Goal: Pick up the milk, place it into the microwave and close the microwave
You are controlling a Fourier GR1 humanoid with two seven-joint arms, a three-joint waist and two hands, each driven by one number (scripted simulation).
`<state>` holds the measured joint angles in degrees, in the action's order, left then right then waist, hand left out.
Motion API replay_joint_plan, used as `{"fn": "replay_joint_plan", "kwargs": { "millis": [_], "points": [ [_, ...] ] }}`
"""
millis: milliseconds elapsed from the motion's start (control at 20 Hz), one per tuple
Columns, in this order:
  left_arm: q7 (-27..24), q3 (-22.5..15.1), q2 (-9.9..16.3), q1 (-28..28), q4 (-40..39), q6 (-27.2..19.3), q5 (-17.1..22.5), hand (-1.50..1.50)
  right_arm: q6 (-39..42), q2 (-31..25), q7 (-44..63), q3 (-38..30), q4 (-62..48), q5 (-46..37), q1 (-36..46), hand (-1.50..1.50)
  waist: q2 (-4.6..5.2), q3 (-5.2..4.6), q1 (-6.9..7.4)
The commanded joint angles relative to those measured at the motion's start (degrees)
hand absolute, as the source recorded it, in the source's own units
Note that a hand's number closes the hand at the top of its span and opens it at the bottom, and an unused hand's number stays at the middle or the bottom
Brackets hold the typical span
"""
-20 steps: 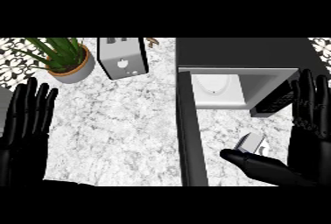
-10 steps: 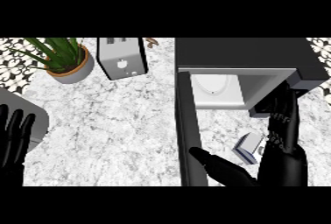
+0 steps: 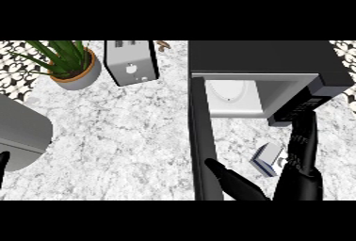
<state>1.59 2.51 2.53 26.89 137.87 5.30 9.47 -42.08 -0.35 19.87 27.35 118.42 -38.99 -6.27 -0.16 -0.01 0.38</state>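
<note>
Head view, looking steeply down on a marble counter point(image 3: 139, 136). The milk point(image 3: 268, 159), a small pale carton with a blue-grey face, lay on the counter in front of the open microwave point(image 3: 264, 66), between the microwave's door point(image 3: 204, 141) and the right hand point(image 3: 300, 160). The carton rested on its side, its long axis running diagonally from lower left to upper right; which end was its top could not be made out. The right hand stood directly to the right of the carton, its fingers point(image 3: 303, 136) extended straight toward the microwave's front, and its thumb point(image 3: 233, 178) spread wide to the left, passing below the carton. The hand was open and held nothing; the carton sat in the gap between thumb and fingers, at or just beside the fingers' inner edge, though contact could not be confirmed. The door stood swung fully outward, seen edge-on as a dark bar. The cavity showed a white turntable plate point(image 3: 233, 92). Of the left hand point(image 3: 3, 164), only a dark sliver appeared at the left edge, beside a grey rounded object point(image 3: 21, 136); its finger posture could not be told. A potted plant point(image 3: 66, 63) and a toaster point(image 3: 131, 61) stood at the counter's far side.
</note>
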Motion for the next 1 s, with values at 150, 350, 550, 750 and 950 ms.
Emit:
{"fn": "replay_joint_plan", "kwargs": {
  "millis": [150,350,550,750,950],
  "points": [
    [-1.52,5.29,-0.37,3.08,1.20,3.95,5.55,-1.50,-2.69,-1.66,-6.78,-1.76,-4.21,7.19,-3.57,-1.50,0.07,0.02,-0.04],
    [-4.56,4.13,-2.42,7.61,1.83,7.02,3.23,-1.50,-3.79,-1.05,-9.17,-4.44,-7.12,10.34,-2.71,-1.50,0.06,0.02,0.06],
    [-3.33,4.04,-2.44,6.11,2.40,6.13,3.31,-1.50,-5.06,-3.33,-16.77,-5.53,-8.64,18.21,-8.48,-1.50,0.05,0.05,-0.19],
    [-3.02,9.37,-0.89,10.96,5.16,9.59,8.14,-1.50,-5.83,-2.98,-23.90,-10.38,-15.18,25.47,-7.98,-1.50,0.01,0.09,0.23],
    [-6.00,10.73,-1.93,11.54,2.09,11.71,9.00,-1.50,-6.37,-1.67,-30.88,-12.44,-18.96,28.90,-9.55,-1.50,0.00,0.05,0.07]
  ]
}}
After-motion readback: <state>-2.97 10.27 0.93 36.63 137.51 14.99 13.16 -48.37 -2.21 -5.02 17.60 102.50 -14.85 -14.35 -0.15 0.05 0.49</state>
